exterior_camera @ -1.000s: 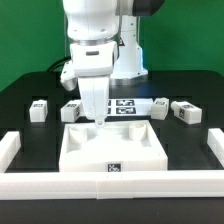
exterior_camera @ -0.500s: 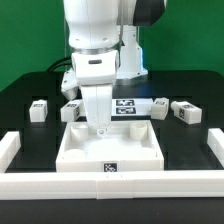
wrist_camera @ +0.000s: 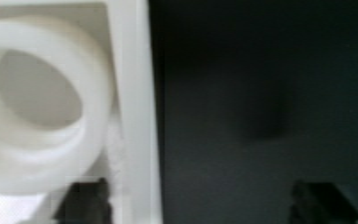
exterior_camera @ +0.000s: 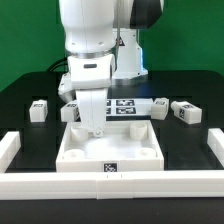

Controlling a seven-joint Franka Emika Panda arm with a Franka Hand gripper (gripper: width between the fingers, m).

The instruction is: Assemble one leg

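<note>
The large white square panel (exterior_camera: 110, 150) lies in the middle of the black table. Several small white legs with tag stickers lie behind it: two toward the exterior view's left (exterior_camera: 38, 110) (exterior_camera: 72, 112) and two toward the right (exterior_camera: 160, 106) (exterior_camera: 186, 111). My gripper (exterior_camera: 94, 130) hangs low over the panel's far-left corner, open and empty. In the wrist view the gripper (wrist_camera: 201, 200) straddles the panel's edge (wrist_camera: 133, 90): one finger (wrist_camera: 83, 200) is over the panel beside a round corner socket (wrist_camera: 34, 110), the other finger (wrist_camera: 318, 198) is over the black table.
The marker board (exterior_camera: 125, 104) lies flat behind the panel, between the legs. A low white fence runs along the table's front (exterior_camera: 110, 186) and up both sides (exterior_camera: 10, 148) (exterior_camera: 214, 145).
My gripper has come down closer to the panel and shifted slightly toward the exterior view's left. The legs have not moved, but the panel has shifted slightly toward the exterior view's left.
</note>
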